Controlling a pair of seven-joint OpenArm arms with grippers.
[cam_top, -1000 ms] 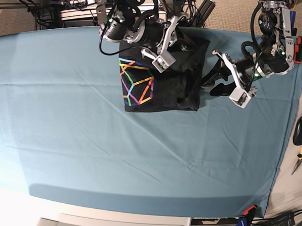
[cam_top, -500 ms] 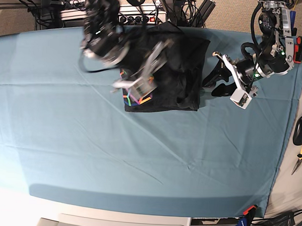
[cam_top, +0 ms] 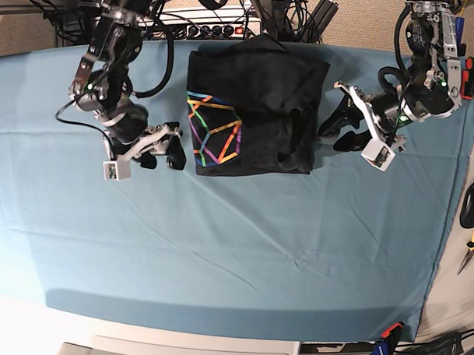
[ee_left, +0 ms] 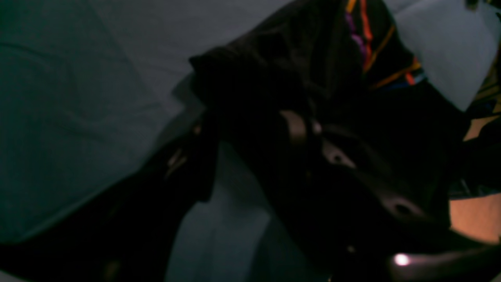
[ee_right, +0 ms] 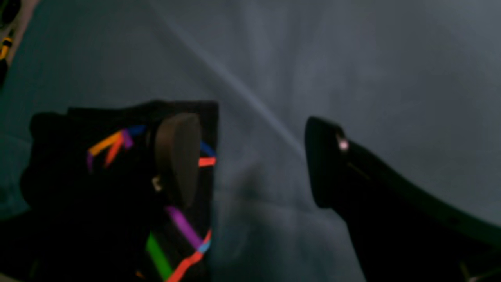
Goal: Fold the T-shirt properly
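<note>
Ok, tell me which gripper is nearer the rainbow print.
Right gripper, open just beside the rainbow print. The left gripper sits past the T-shirt's opposite, plain edge.

R gripper [cam_top: 164, 153] jaws wide apart, hovering low; L gripper [cam_top: 338, 126] jaws parted.

Bare cloth [cam_top: 219, 247] below folded T-shirt [cam_top: 259, 108]

Teal-clothed table [cam_top: 219, 255] bears folded black T-shirt [cam_top: 259, 92].
</note>
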